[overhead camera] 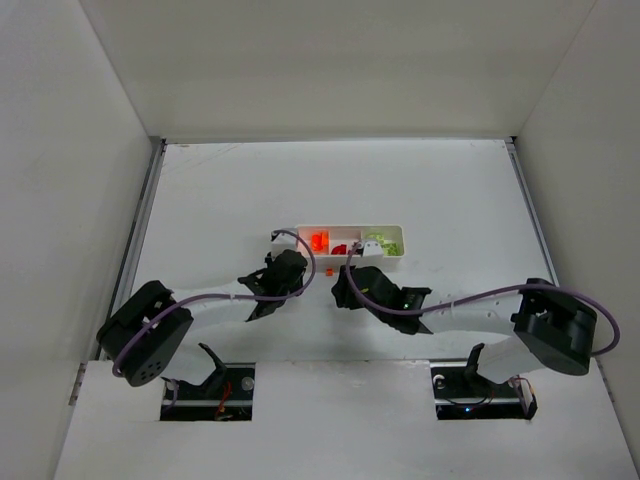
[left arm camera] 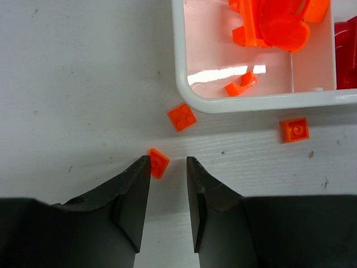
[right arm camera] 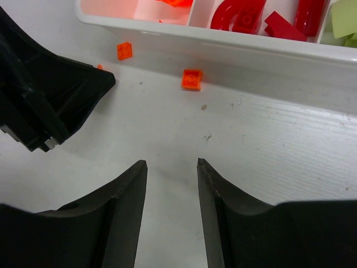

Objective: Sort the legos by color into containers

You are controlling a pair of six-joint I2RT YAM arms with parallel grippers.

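Note:
The white tray (overhead camera: 400, 256) has orange legos in its left compartment (left arm camera: 212, 56), red ones (right arm camera: 245, 14) in the middle and pale yellow-green ones (overhead camera: 382, 243) on the right. Three small orange legos lie on the table outside the tray: one (left arm camera: 158, 162) at the tip of my left gripper's left finger, one (left arm camera: 182, 117) by the tray's corner, one (left arm camera: 294, 129) further right. My left gripper (left arm camera: 168, 159) is open and empty, low over the table. My right gripper (right arm camera: 172, 162) is open and empty, short of the tray, with an orange lego (right arm camera: 191, 79) ahead of it.
The left arm's black gripper (right arm camera: 44, 100) fills the left side of the right wrist view, close to my right gripper. White walls (overhead camera: 70, 200) enclose the table on three sides. The arm bases (overhead camera: 210, 385) sit at the near edge.

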